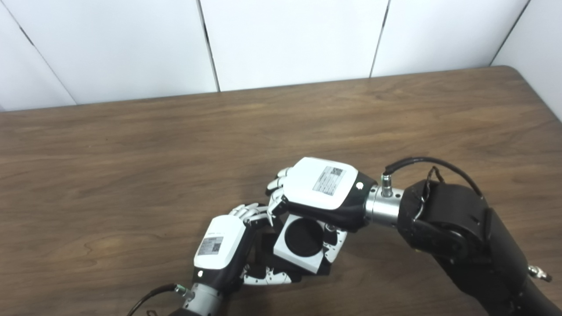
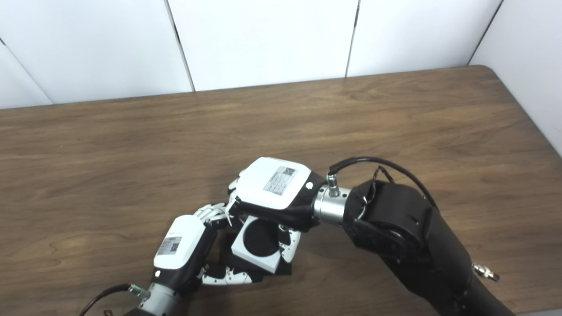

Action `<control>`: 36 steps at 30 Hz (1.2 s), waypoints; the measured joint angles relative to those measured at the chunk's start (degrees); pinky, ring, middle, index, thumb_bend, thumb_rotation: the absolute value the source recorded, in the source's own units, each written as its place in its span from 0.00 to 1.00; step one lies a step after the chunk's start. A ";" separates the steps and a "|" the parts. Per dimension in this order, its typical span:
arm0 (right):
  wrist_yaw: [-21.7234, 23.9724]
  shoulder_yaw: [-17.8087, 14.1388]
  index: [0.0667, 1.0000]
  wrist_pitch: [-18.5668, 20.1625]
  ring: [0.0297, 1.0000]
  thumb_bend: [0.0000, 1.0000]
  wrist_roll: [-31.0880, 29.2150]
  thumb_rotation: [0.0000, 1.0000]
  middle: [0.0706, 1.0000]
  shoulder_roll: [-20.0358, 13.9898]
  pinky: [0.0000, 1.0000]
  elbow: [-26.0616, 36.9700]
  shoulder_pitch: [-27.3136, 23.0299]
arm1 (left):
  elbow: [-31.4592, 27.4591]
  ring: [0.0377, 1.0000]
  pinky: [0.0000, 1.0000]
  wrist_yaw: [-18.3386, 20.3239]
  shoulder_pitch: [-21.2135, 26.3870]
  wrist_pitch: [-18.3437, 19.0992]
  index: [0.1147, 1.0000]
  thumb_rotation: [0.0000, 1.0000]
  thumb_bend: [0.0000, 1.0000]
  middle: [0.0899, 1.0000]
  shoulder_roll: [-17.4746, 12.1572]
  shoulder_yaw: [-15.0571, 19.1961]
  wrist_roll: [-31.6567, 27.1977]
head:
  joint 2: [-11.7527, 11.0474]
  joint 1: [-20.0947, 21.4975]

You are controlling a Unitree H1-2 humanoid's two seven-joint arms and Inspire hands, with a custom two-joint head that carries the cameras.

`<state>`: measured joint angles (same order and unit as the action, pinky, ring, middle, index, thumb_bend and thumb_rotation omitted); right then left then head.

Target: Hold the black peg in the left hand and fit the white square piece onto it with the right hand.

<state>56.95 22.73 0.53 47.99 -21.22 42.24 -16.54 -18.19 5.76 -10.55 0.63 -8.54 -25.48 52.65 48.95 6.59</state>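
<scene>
Near the front edge of the brown wooden table point(image 1: 131, 145), both hands meet around the task pieces. The white square piece point(image 1: 307, 243) sits tilted, its face turned up toward the cameras, and the round hole in its middle shows black; whether that dark disc is the end of the black peg point(image 1: 303, 237) or only an empty hole I cannot tell. The right hand point(image 1: 322, 191), its arm coming in from the right, lies over the upper edge of the piece with its fingers point(image 1: 277, 182) curled down past the far side and its thumb against the piece's right side, so it holds the piece. The left hand point(image 1: 221, 245), rising from the bottom edge, has its fingers closed around something dark just left of and below the piece, with its thumb point(image 1: 268, 277) lying under the lower corner. White wall panels point(image 1: 285, 39) stand behind the table.
</scene>
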 measured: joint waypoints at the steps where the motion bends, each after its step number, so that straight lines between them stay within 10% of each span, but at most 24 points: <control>1: 0.00 -0.18 0.62 0.01 0.94 0.96 0.36 0.44 0.77 -0.01 0.99 0.00 0.00 | -0.01 0.84 0.87 0.01 -0.01 0.01 0.42 0.05 0.51 0.77 0.00 0.00 0.01 | 0.09 -0.09; 27: 4.34 -3.20 0.89 0.88 1.00 1.00 2.43 0.58 0.96 1.00 1.00 2.18 -0.59 | -0.58 0.81 0.84 0.41 0.08 0.88 0.43 0.07 0.51 0.75 -0.11 -0.23 2.07 | 0.35 0.09; 30: 4.38 -3.90 0.88 1.26 1.00 1.00 2.55 0.57 0.95 1.34 1.00 2.57 -0.27 | -1.22 0.81 0.83 0.46 -0.03 1.32 0.70 0.36 0.81 0.75 0.06 -0.37 5.49 | 0.35 -0.09; 36: 4.37 -4.43 0.87 1.45 1.00 1.00 2.52 0.57 0.94 2.18 1.00 3.11 0.85 | -1.64 0.84 0.84 1.71 -0.29 2.19 0.86 0.56 0.99 0.82 0.64 -0.22 12.20 | 0.53 0.26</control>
<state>61.31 18.31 1.99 50.51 -19.04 45.34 -15.69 -19.83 7.47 -10.84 2.82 -7.90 -25.69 64.85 49.48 6.86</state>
